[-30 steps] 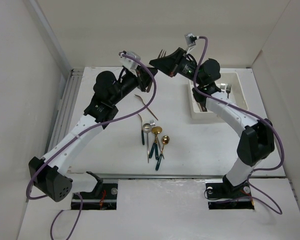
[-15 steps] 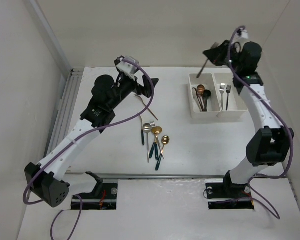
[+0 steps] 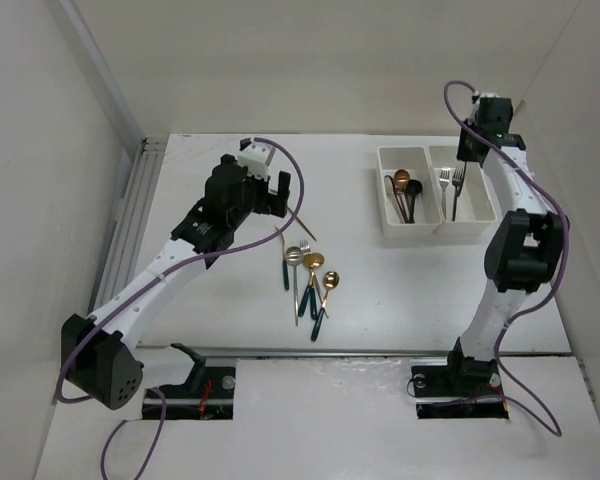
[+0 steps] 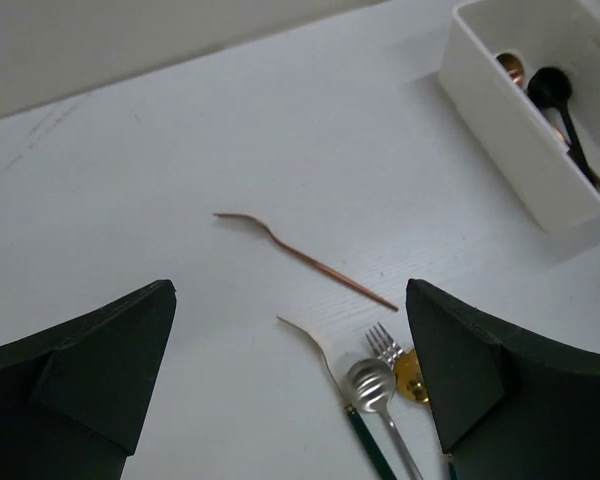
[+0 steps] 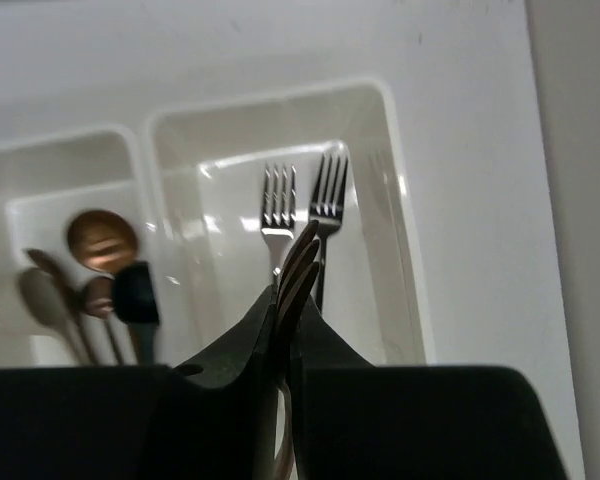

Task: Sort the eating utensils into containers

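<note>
Clamped shut in the right hand: a slim dark fork, tines poking past the fingertips, held over the right compartment of the white tray, where two silver forks lie, with spoons in the left compartment. Judged light, rigid and slick, so likely to swivel or slide in a two-finger pinch; best taken across the handle near the balance point, not at the tines. Wide open and empty at the left hand, poised above the bench near a thin copper fork lying flat, hard to get under, probably easiest at its arched neck.
</note>
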